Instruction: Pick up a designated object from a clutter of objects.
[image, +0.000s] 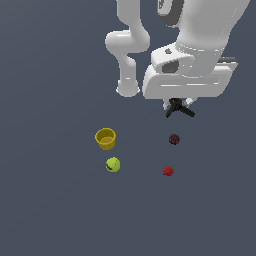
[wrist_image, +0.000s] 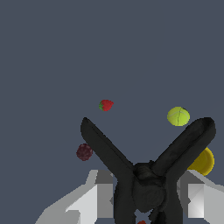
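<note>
Small black two-legged clamp (wrist_image: 146, 175) seen gripped between jaws of white gripper (wrist_image: 146, 199); clamp judged raised above counter, beyond dark maroon round berry (image: 174, 139); grasp done; further lifting possibly left.

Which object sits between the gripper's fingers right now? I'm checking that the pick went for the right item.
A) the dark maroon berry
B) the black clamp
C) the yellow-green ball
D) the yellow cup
B: in the wrist view the black clamp fills the space between the gripper fingers, its two legs splayed outward, while the other items lie apart from it.
</note>
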